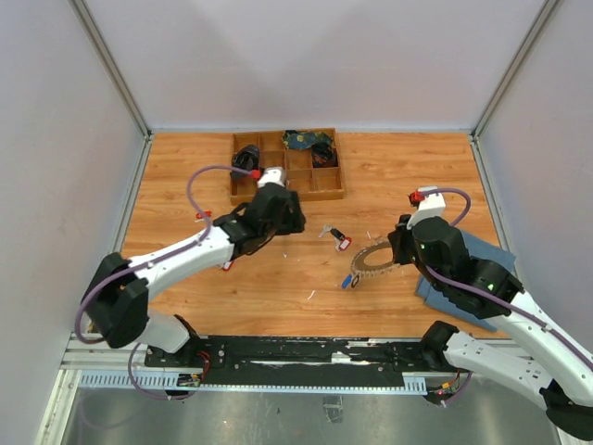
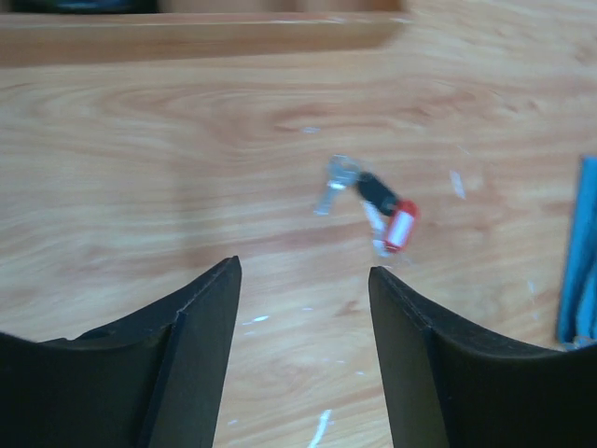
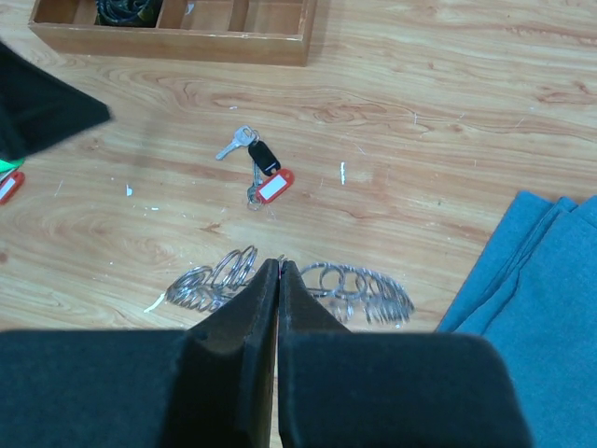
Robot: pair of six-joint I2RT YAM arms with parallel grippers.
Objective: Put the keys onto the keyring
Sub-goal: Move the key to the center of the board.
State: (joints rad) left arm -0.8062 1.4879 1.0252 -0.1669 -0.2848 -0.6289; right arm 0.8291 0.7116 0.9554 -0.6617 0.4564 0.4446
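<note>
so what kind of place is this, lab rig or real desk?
Probably a lab test cell: plain white panels enclose a wood-look table, and a metal mounting rail runs along its near edge.

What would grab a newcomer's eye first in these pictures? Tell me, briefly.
The spiky keyring, bristling with silver coils, lies right of centre on the wooden table, with the right gripper shut on its rim. Just beyond it sits a small bunch of keys with a red tag and a black head. The left gripper hangs open close by them.
</note>
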